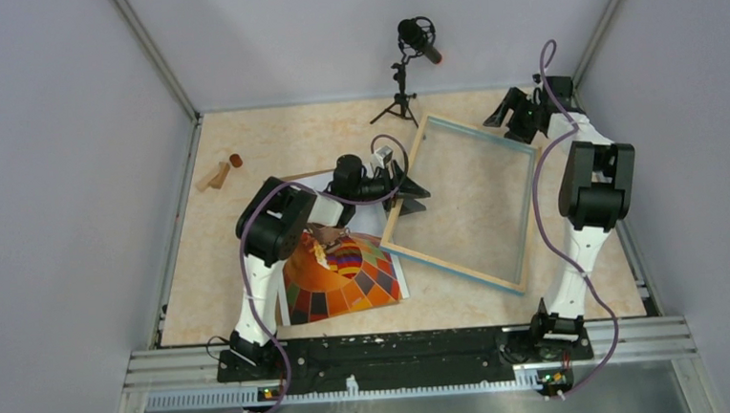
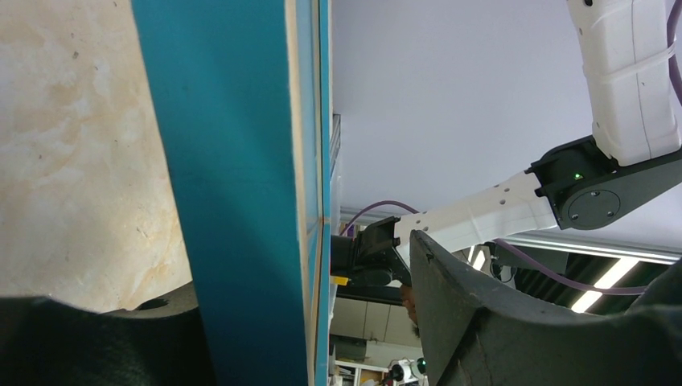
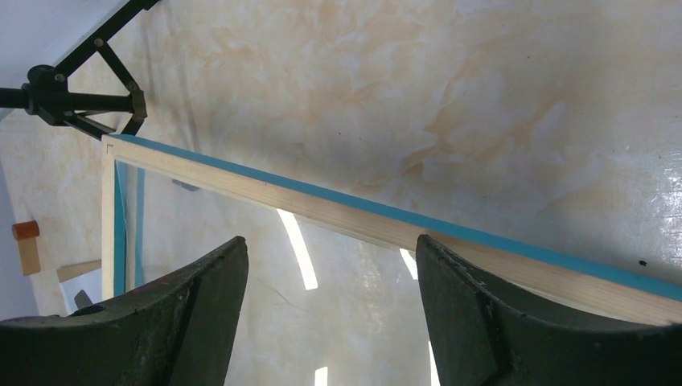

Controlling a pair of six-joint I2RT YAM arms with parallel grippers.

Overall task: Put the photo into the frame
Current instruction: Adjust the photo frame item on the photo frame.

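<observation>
Thin pale-wood frame point(image 1: 451, 267), blue-faced with a clear pane, lies skewed right of centre. The orange checkered photo point(image 1: 346, 279) lies near-left, just beside it. The left gripper point(image 1: 408, 192), jaws apart, straddles its left rail; the right gripper point(image 1: 514, 116), jaws apart, sits at its far-right corner.

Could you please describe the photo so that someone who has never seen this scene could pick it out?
On the beige marbled table, look near and left, beneath the left arm. The photo lies there, just left of the frame. It alone is brightly coloured: an orange balloon with multicoloured checks.
</observation>
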